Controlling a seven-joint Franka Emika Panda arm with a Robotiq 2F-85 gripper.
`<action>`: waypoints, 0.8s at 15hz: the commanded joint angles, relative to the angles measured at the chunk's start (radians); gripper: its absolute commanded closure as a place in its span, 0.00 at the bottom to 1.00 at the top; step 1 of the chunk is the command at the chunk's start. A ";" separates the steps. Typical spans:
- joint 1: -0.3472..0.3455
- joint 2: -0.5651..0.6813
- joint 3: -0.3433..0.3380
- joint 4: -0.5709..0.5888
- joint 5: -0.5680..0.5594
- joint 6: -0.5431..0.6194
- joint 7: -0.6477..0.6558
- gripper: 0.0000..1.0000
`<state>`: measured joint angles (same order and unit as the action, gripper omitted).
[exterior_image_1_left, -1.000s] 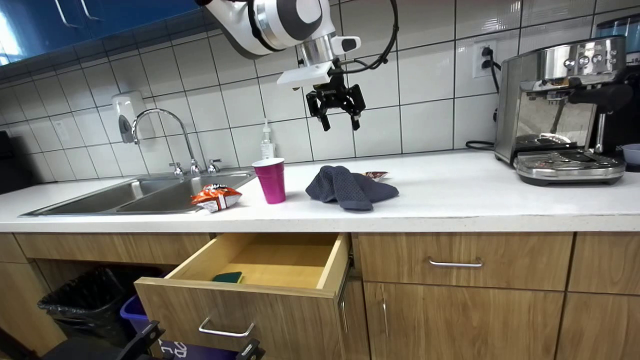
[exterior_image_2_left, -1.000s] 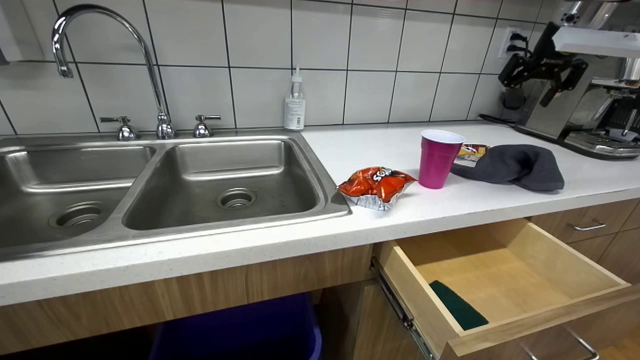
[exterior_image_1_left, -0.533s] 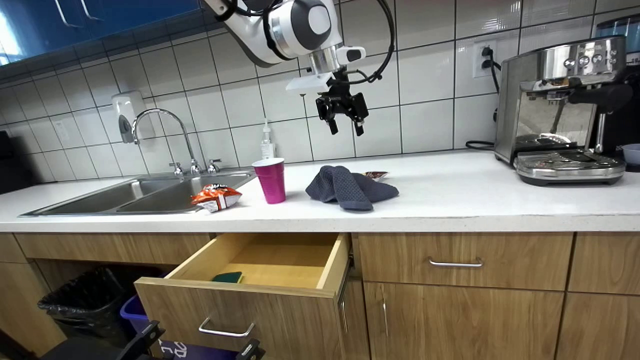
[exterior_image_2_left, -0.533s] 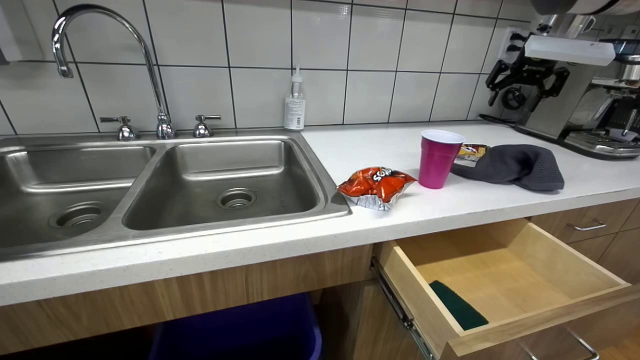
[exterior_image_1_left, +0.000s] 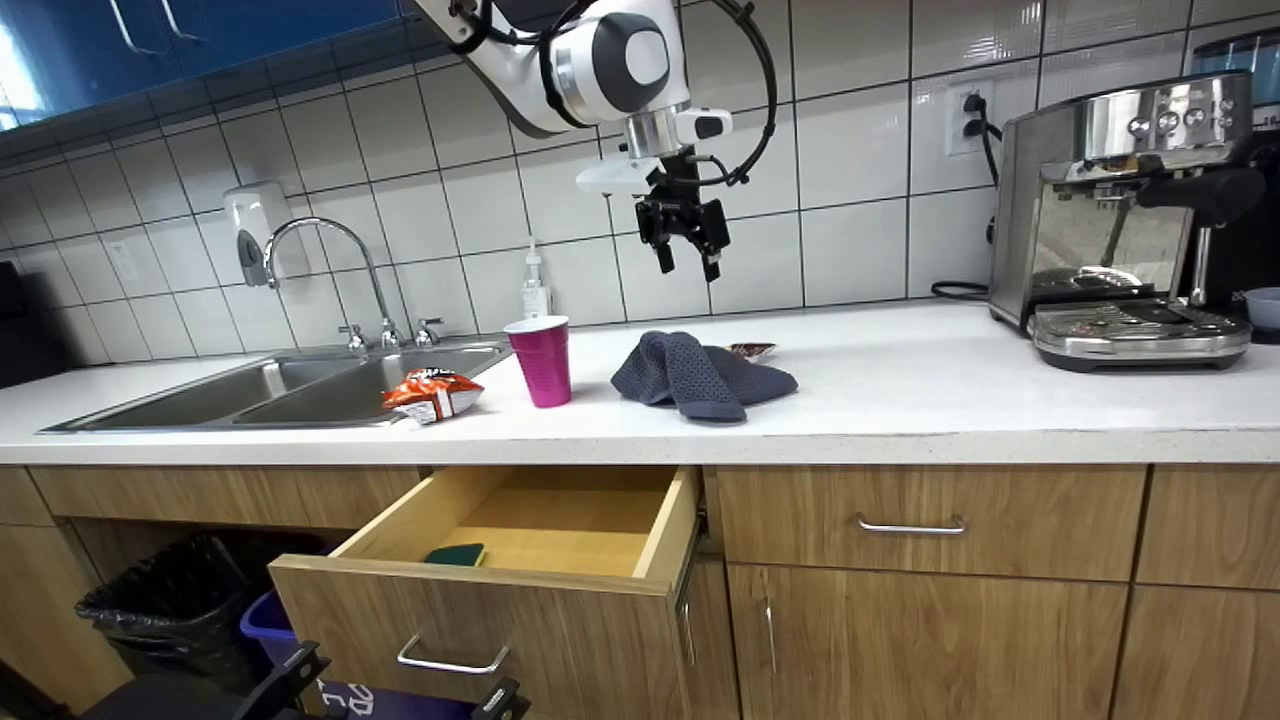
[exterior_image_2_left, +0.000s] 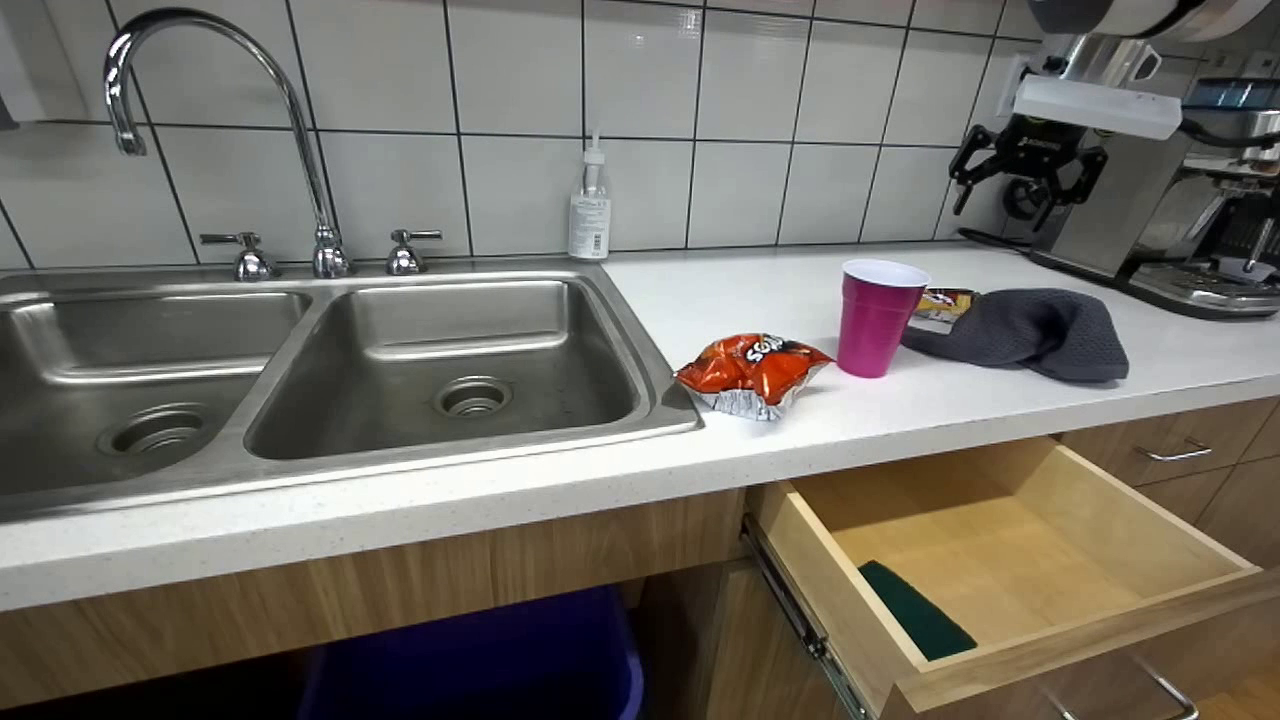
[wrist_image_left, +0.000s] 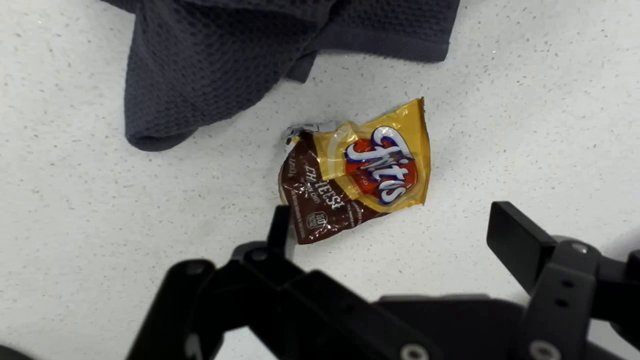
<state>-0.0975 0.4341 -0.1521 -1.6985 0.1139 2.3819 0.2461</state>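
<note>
My one pincer (wrist_image_left: 391, 220) stands wide, one Fritos bag (wrist_image_left: 357, 172) below, one cloth (exterior_image_1_left: 690, 375), one pink cup (exterior_image_2_left: 878, 325), one orange bag (exterior_image_2_left: 752, 372)

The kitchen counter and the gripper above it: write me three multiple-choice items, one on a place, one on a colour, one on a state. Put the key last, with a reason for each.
1. Where does the Fritos bag lie?
A) In the sink
B) In the drawer
C) On the counter

2. What colour is the outside of the cup?
A) Pink
B) Green
C) Yellow

3. What state is the gripper in?
A) Shut on the cup
B) Open, holding nothing
C) Shut, holding nothing

Key:
1. C: the wrist view shows it on the speckled white surface, apart from the dark towel.
2. A: both exterior views show a bright pink outside under a white rim.
3. B: in the wrist view the fingers stand wide apart, with nothing gripped.
</note>
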 joint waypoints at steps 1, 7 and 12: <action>-0.008 0.001 0.011 0.004 0.000 -0.004 -0.001 0.00; -0.012 0.001 0.015 0.007 0.002 -0.006 -0.003 0.00; 0.001 0.026 0.003 0.028 0.009 -0.013 0.094 0.00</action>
<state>-0.1037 0.4394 -0.1425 -1.6955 0.1181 2.3808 0.2680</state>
